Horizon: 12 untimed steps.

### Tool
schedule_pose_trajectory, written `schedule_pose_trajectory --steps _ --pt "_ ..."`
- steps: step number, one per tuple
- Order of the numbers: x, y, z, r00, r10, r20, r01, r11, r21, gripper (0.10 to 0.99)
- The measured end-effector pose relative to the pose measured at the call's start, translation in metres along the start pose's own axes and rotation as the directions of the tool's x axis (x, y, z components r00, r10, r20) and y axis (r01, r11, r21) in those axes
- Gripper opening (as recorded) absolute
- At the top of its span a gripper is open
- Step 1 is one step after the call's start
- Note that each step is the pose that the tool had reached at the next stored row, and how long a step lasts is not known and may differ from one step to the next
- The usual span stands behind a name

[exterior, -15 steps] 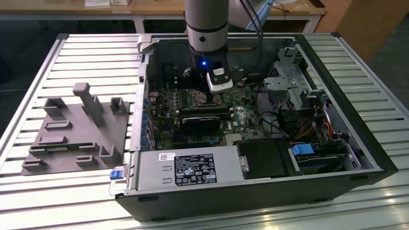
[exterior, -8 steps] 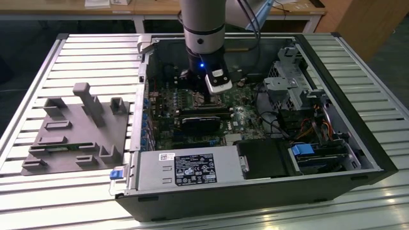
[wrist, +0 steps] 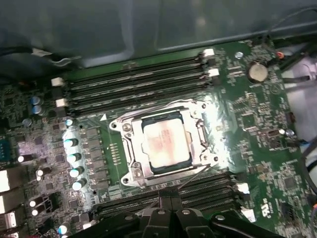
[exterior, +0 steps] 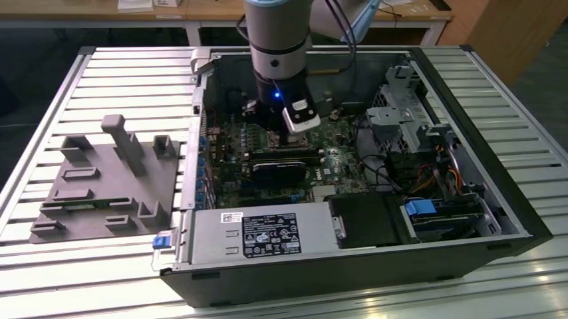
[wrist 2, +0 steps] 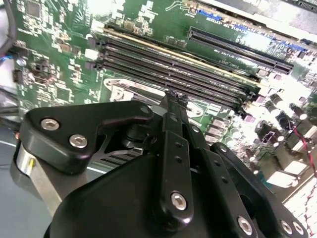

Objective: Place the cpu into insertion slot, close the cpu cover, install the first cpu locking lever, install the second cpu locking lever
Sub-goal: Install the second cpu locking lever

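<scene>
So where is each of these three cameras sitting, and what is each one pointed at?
Exterior view: off the arm, above the table, looking down into the open computer case; the arm and claw reach in.
First wrist view: on the arm, facing down at the cpu under the cpu cover; claw parts at the edge.
Second wrist view: on the arm, looking along the black claw linkage at the green motherboard.
Both wrist views share the memory slots.

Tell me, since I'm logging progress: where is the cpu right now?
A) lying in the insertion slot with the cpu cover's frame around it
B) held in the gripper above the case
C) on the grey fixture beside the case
A: in the first wrist view the cpu lies flat in the insertion slot, its top showing through the window of the cpu cover.
</scene>
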<state>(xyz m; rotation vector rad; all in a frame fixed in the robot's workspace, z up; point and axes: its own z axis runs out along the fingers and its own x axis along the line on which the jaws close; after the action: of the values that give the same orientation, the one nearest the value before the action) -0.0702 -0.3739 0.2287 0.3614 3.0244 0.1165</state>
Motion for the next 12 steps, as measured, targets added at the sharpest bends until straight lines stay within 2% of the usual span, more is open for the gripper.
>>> schedule_pose_trajectory --steps 7,12 --pt "0.0049 -0.0044 0.0043 0.9994 -0.034 -0.0068 0.034 0.9992 -0.02 0.102" --pt "0.0058 -0.0087 0.006 0.9992 -0.037 -0.0148 0.036 0.9977 -0.058 0.102"
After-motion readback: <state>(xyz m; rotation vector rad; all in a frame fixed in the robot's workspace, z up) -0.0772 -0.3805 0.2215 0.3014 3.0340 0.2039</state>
